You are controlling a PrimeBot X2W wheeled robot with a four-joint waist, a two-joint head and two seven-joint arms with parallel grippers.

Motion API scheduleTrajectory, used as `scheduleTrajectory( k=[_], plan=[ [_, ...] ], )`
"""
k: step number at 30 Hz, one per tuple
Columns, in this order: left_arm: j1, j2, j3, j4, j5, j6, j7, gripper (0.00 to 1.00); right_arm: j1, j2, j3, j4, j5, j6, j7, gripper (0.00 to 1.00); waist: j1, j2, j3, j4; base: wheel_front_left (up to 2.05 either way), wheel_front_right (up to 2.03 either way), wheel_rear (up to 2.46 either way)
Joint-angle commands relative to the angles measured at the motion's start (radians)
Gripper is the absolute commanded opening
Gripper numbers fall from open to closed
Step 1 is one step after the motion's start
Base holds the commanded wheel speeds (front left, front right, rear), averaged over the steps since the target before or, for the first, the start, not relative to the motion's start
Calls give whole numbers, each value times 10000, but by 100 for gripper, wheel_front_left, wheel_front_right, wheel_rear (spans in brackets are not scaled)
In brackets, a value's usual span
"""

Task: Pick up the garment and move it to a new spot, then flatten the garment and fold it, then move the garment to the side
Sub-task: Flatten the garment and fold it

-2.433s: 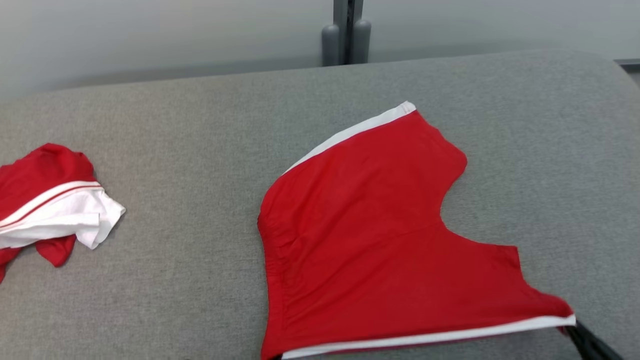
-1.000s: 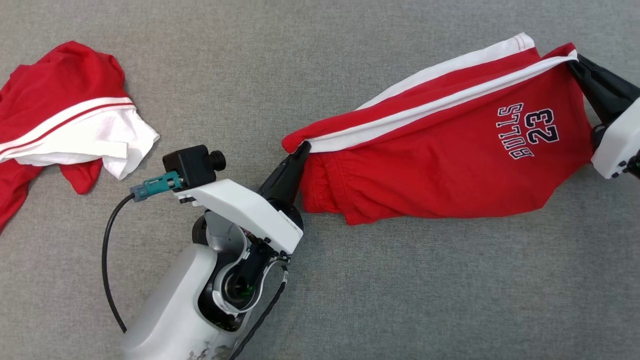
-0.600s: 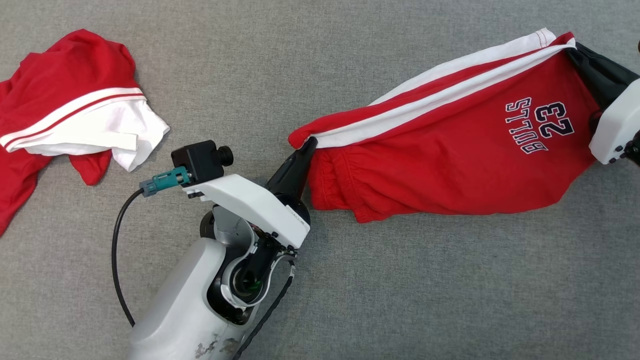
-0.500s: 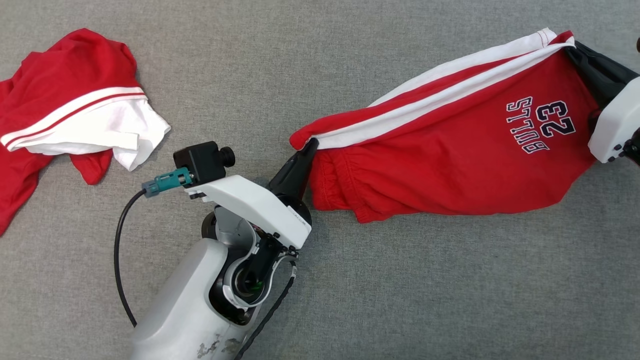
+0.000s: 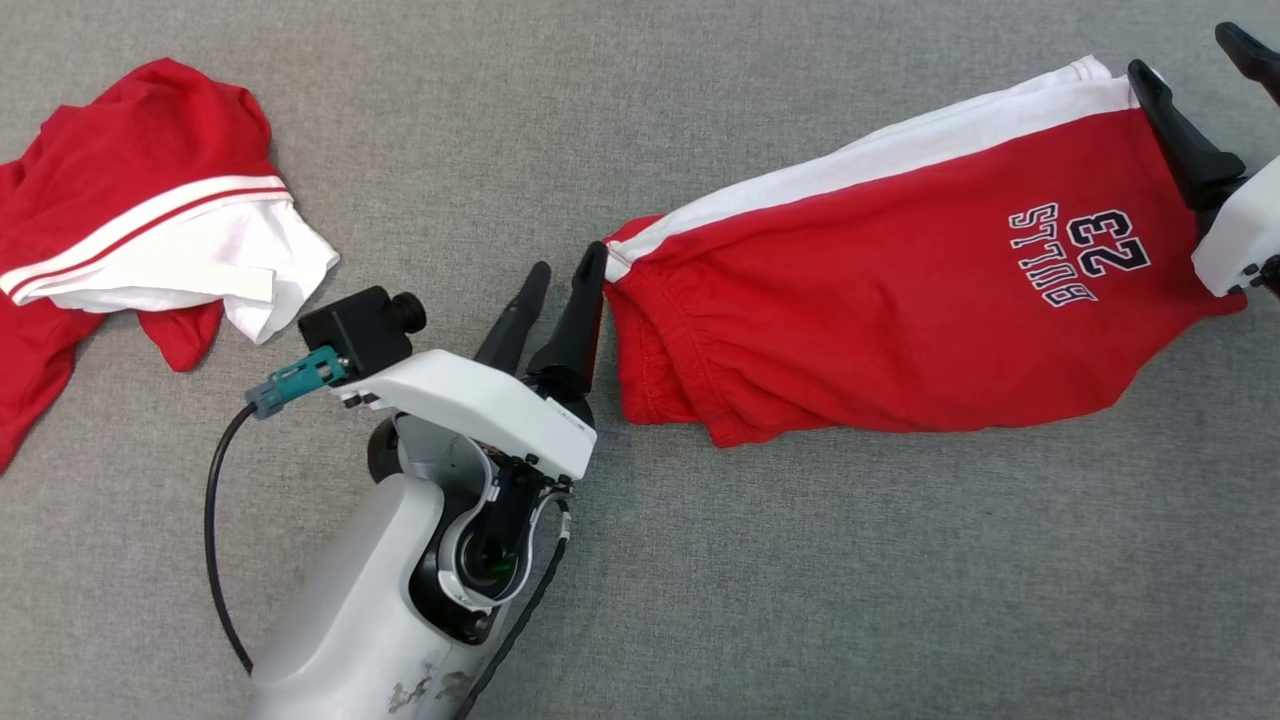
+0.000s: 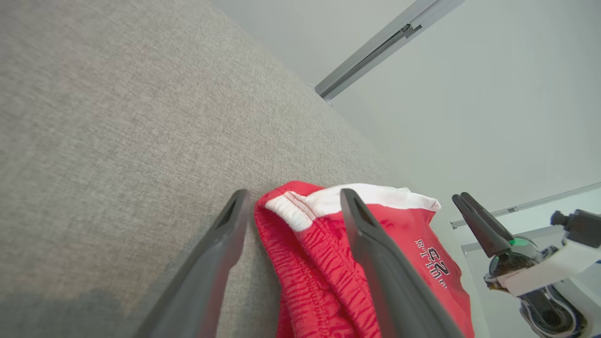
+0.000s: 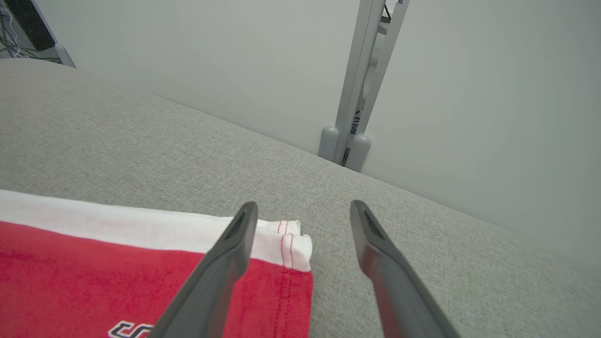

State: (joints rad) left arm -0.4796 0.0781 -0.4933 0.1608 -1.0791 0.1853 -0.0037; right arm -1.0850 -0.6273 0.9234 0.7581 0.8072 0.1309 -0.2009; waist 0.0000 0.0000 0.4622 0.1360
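Both grippers are spread wide, gripping nothing. The left gripper [image 5: 567,262] straddles the waistband corner of the red Bulls shorts [image 5: 880,300]; the right gripper [image 5: 1180,50] is at their hem corner.

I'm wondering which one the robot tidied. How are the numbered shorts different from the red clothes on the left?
The numbered shorts lie stretched out; the left clothes sit bunched in a heap. The shorts show BULLS 23; the heap shows no print. The shorts lie between the left gripper and right gripper, both open; the heap lies apart. Both are red and white.
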Motion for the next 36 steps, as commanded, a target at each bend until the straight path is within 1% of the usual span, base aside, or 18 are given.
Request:
scheduleTrajectory(
  k=[1,2,4,5,8,10,14,18,19,20,24,26,29,32,34,35,36],
  plan=[
    [78,132,49,-83,196,-12,-215,100,-16,14,2,66,121,-3,-174,100,0,0,-102,-54,0,0,0],
    [127,242,7,-162,405,-81,-415,100,29,-4,-15,78,178,-3,-254,100,0,0,-160,-72,0,0,0],
    [259,489,-82,-277,937,-11,-883,100,173,-75,-104,115,271,-3,-389,100,0,0,-316,-115,0,0,0],
    [260,718,-190,-355,1419,21,-1208,100,271,-108,-165,147,327,-3,-436,100,0,0,-404,-140,0,0,0],
    [539,1277,-409,-436,2889,438,-2181,100,688,-19,-368,260,553,-3,-498,100,0,0,-708,-247,0,0,0],
    [846,1422,-388,-553,3564,675,-2460,100,982,59,-386,332,755,-3,-210,100,0,0,-897,-312,0,0,0],
    [1582,1511,-11,-949,4744,870,-2618,100,1395,121,-169,116,1182,-3,1065,100,0,0,-1123,-344,0,0,0],
    [2438,1101,643,-1323,5855,701,-2620,100,1385,272,-164,226,1066,-3,1969,100,0,0,-1140,-187,0,0,0],
    [2438,1101,643,-1323,5855,701,-2620,100,1385,272,-164,226,1066,-3,1969,100,0,0,-1140,-187,0,0,0],
    [2579,924,804,-1367,6005,635,-2621,100,1347,314,-202,303,1018,-3,2158,100,0,0,-1128,-113,0,0,0],
    [2995,357,1213,-1296,6606,151,-2624,100,1173,546,-342,856,738,-3,2862,100,0,0,-974,240,0,0,0],
    [3074,130,1372,-1260,6825,-63,-2625,100,984,660,-488,1239,507,-3,3026,100,0,0,-858,418,0,0,0],
    [3121,-99,1574,-1248,7080,-334,-2625,100,813,858,-743,1948,162,-3,3147,100,0,0,-722,651,0,0,0],
    [3204,-195,1729,-1244,7239,-529,-2626,100,840,1076,-883,2449,35,-3,3444,100,0,0,-654,786,0,0,0],
    [3259,-231,1838,-1218,7320,-614,-2626,100,1012,1195,-837,2539,24,-1,3727,100,0,0,-647,808,0,0,0],
    [3268,-249,1882,-1211,7348,-656,-2626,100,1141,1267,-874,2499,176,0,3892,100,0,0,-653,799,0,0,0],
    [3291,-258,1991,-1208,7356,-683,-2627,100,1355,1357,-932,2290,444,11,4202,98,0,0,-686,730,0,0,0]
  ],
)
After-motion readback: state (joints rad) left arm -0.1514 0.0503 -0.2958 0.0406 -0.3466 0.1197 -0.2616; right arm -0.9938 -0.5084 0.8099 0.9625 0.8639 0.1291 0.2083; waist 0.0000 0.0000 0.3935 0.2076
